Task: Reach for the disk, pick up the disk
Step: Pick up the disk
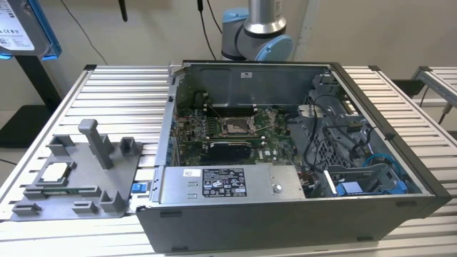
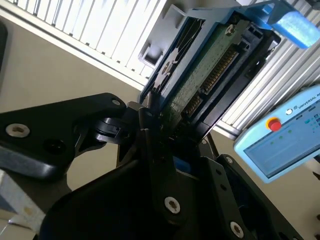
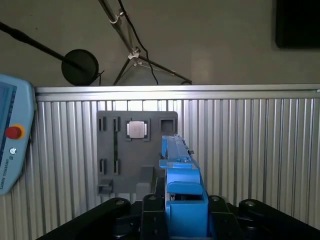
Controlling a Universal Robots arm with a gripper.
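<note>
Currently, you see the gripper (image 2: 158,116) clamped across the 2 flat faces of the disk (image 2: 210,65). This likely steadies it edgewise, with the fixture tray (image 3: 112,150) well beneath.

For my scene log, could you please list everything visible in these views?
disk: one, blue bracket, green circuit board, held off the table
computer case: one, dark grey, open, mid-table
grey box: one, black-and-white label, inside the case
fixture plate: one, grey, on the table, the exterior view's left of the case
chip: one, silver, on the fixture plate
table: two, silver, slatted
teach pendant: one, light blue, in both wrist views
arm: one, silver and blue, behind the case; black jaws shut on the disk
</note>
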